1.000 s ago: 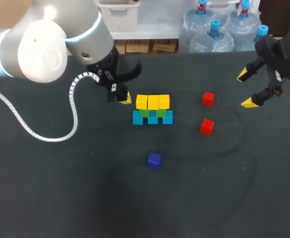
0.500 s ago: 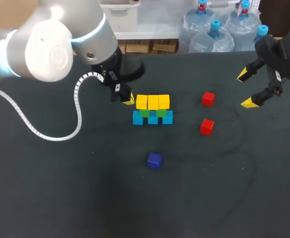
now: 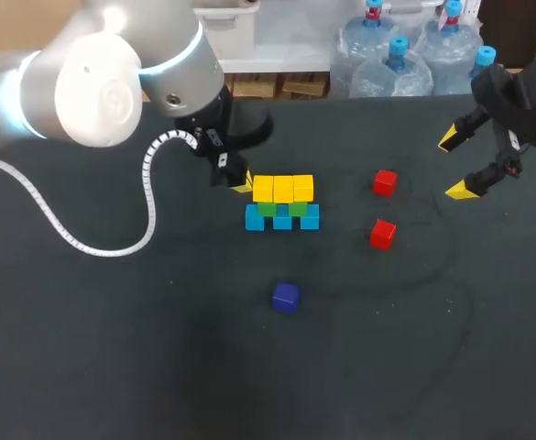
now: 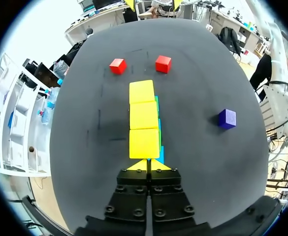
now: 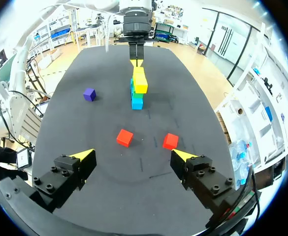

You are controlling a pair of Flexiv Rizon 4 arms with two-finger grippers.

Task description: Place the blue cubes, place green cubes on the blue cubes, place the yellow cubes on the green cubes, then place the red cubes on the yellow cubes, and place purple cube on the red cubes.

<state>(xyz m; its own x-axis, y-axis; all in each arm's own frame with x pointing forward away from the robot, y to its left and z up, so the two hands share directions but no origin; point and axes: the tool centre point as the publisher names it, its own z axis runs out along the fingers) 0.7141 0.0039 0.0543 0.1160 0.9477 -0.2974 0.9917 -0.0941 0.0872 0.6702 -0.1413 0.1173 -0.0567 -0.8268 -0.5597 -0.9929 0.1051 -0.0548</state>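
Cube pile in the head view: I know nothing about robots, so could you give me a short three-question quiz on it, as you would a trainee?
1. True or false: the red cubes already sit on the yellow cubes.
2. How many yellow cubes make up the top row? A two, B three, C four.
3. Short answer: is the right gripper open or shut?
Key: 1 false, both lie loose beside the pile; 2 B; 3 open.

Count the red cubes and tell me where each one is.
2. One red cube lies on the table right of the yellow cubes, toward the far edge; the other red cube lies just nearer, also loose on the table. None appears hidden.
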